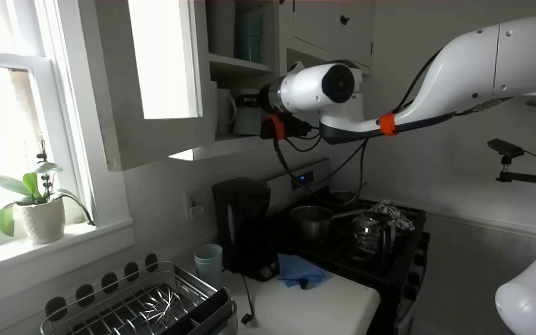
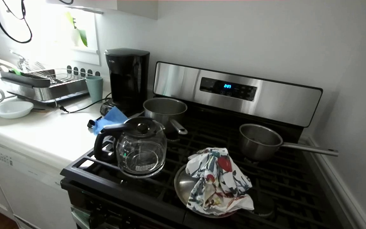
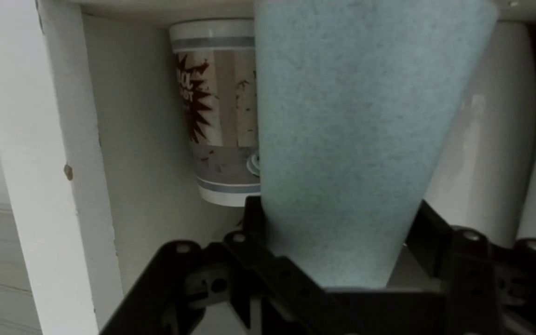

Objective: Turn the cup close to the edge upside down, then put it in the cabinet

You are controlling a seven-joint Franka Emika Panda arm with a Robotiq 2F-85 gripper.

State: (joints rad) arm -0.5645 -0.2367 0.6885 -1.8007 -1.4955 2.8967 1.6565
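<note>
The light teal cup is between the fingers of my gripper, which touch it on both sides near its narrow end. The wrist view stands upside down, so the cup's wide end points down toward the shelf. In an exterior view, the cup is inside the open white cabinet, on the lower level, beside mugs. My gripper reaches in from the right. Whether the rim rests on the shelf cannot be told. The countertop's front edge shows in an exterior view.
In the wrist view a printed glass and a white mug flank the cup; the cabinet frame is at left. The open door hangs left. Below are a coffee maker, teal cups, a dish rack and the stove.
</note>
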